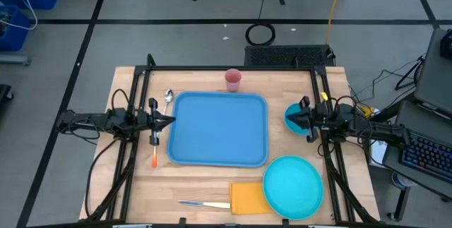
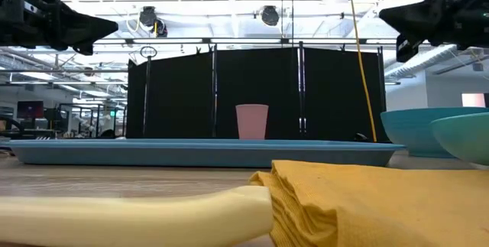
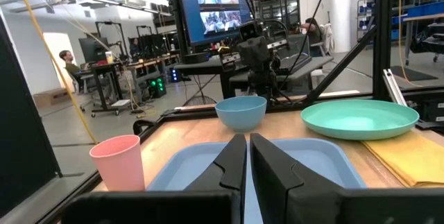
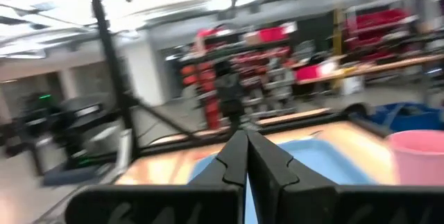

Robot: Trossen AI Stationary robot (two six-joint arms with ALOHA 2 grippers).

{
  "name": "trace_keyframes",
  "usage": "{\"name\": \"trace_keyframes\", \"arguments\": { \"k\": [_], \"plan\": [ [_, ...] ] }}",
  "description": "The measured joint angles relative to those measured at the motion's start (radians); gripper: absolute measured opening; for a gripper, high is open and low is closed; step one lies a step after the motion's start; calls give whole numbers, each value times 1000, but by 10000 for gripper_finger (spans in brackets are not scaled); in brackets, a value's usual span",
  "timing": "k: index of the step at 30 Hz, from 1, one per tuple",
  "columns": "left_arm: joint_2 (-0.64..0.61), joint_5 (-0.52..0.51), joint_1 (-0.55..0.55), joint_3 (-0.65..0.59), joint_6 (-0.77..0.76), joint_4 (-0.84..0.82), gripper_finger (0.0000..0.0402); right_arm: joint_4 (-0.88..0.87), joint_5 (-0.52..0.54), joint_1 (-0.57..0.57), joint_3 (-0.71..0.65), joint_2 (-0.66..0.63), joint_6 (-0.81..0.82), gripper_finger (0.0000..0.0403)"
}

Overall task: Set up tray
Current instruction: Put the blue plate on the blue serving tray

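The left hand hovers above the tabletop at the tray's left edge, fingers pressed together and holding nothing, its arm stretched level from the left side. The right hand mirrors it at the tray's right side, over the bowl, fingers likewise together and empty, pointing toward the tray. The tray lies flat in the middle of the tabletop. Near the front edge lie a knife, a napkin and a plate; a spoon and a cup sit farther back.
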Motion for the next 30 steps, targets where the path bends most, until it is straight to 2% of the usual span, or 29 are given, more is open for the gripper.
{"name": "trace_keyframes", "arguments": {
  "k": [4,14,19,24,30],
  "plan": [
    [0,0,0,0,0,0,26,-4,-24,43,0,19,14,23],
    [0,0,0,0,0,0,26,126,96,253,42,169,-37,102],
    [0,0,0,0,0,0,26,131,217,387,78,298,-96,139],
    [0,0,0,0,0,0,26,212,356,537,116,466,-155,153],
    [0,0,0,0,0,0,26,143,564,704,280,694,-237,155]
  ]
}}
